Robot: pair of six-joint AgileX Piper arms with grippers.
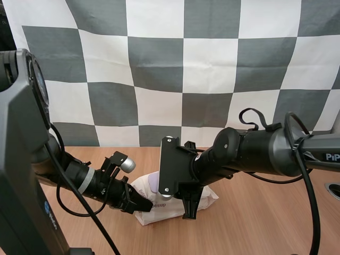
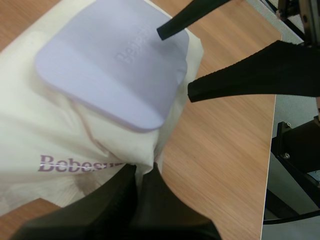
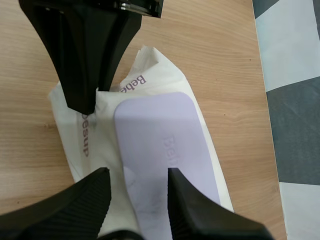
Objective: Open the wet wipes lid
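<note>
On the wooden table (image 1: 255, 223) lies the pack of wet wipes (image 1: 208, 196), a soft white pack with purple letters, low in the middle of the high view between the two arms. Its lilac lid (image 1: 153, 183) lies flat on the top of the pack, toward the 10 o'clock part of it as seen from above. The left gripper (image 1: 144, 204) comes to the pack from the 8 o'clock side. In the left wrist view its fingers (image 2: 120, 195) are almost together, and the tips pinch a crumpled fold of the pack (image 2: 60, 135) just under the printed name, near the corner of the lid (image 2: 110, 70). The right gripper (image 1: 190, 210) hangs over the pack from the 3 o'clock side and points down. Its fingers (image 3: 195, 205) stand apart with the ribbed faces turned to each other, and nothing is between them. The right wrist view looks down between these fingers on the end of the lid (image 3: 165, 150) and on the pack (image 3: 107, 145). There the left gripper (image 3: 82, 102) shows as one dark wedge with its tip on the white wrapper beside the lid. From the left wrist view, one tip of the right gripper (image 2: 176, 62) is at the far edge of the lid, and the other tip is just beside the edge of the pack, over the bare wood.
</note>
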